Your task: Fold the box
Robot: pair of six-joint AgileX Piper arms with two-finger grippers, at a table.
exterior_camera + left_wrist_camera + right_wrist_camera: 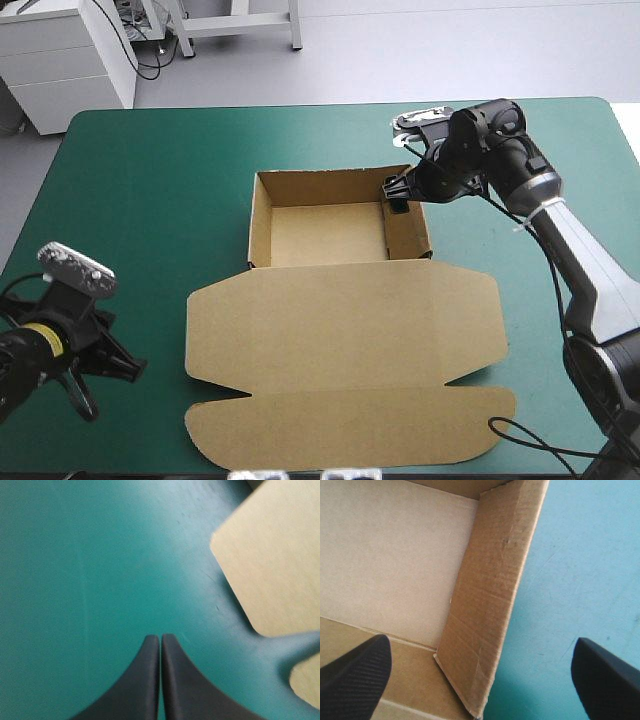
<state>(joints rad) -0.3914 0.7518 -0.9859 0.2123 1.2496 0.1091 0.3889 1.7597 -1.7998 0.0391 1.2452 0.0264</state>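
Note:
The brown box (pixel 325 232) stands mid-table as an open tray with its walls raised. Its lid (pixel 340 330) lies flat toward the table's front edge, side flaps spread. My right gripper (pixel 397 195) is at the tray's far right corner, open. In the right wrist view the gripper (pixel 480 641) straddles the right wall (pixel 490 595), with one finger (pixel 355 675) over the tray's inside and the other over the cover outside. My left gripper (pixel 118 368) is raised at the front left, shut on nothing. Its tips (pixel 160 637) hover over bare cover, just beside the lid's rounded flap (pixel 275 560).
Teal-green cover (pixel 140 200) shows broadly to the left of the box and in a narrower strip on the right (pixel 500 250). The lid's front flap (pixel 350 425) reaches close to the table's front edge.

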